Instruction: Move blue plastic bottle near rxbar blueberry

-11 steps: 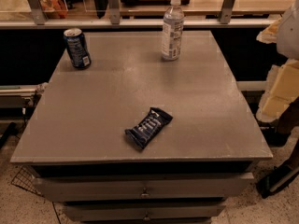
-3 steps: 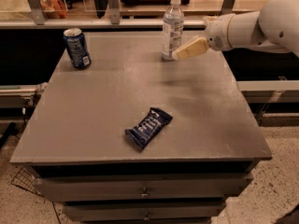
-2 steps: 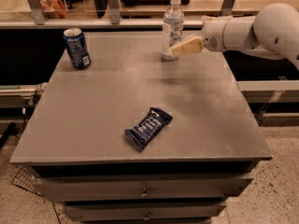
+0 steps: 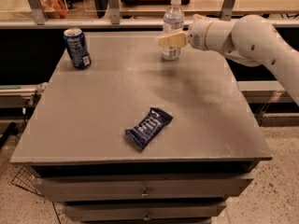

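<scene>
The blue plastic bottle (image 4: 173, 20) stands upright at the far edge of the grey table (image 4: 103, 92), right of centre. It is clear, with a white cap and a pale label. The rxbar blueberry (image 4: 148, 127), a flat dark blue wrapper, lies near the table's front middle. My gripper (image 4: 165, 40) reaches in from the right on a white arm (image 4: 243, 36). Its cream tip crosses in front of the bottle's label at mid-height. The part of the gripper behind the bottle is hidden.
A dark blue soda can (image 4: 77, 48) stands at the table's far left corner. A counter with metal posts (image 4: 112, 3) runs behind the table. Drawers (image 4: 140, 188) sit under the tabletop.
My arm came in from the right side and the gripper has moved left until it overlaps the bottle's label. The bottle, bar and can have not moved.
</scene>
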Robot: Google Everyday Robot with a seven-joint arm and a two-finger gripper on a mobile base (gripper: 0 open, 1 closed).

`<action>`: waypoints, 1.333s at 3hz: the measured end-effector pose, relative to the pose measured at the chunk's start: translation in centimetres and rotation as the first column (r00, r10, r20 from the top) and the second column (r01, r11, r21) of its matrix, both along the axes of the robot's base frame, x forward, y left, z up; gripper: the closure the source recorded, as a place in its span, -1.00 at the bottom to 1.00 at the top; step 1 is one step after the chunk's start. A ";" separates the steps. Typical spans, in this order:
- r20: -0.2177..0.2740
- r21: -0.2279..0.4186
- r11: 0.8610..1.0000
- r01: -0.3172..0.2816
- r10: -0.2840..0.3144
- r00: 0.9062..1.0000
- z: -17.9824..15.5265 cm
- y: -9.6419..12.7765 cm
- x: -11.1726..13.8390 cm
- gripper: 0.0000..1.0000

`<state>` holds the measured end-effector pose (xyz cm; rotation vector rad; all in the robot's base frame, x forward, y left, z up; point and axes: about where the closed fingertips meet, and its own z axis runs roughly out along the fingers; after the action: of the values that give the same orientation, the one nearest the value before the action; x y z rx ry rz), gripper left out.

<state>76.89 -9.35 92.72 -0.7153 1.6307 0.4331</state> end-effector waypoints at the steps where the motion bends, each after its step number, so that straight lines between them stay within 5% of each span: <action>1: 0.013 0.034 0.999 0.024 -0.024 1.000 0.0 1.2 1.3 -0.70; 4: 0.058 0.100 0.991 0.087 -0.093 0.994 1.6 0.0 0.8 0.69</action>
<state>77.72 -9.37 94.32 -0.5743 1.5651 0.4180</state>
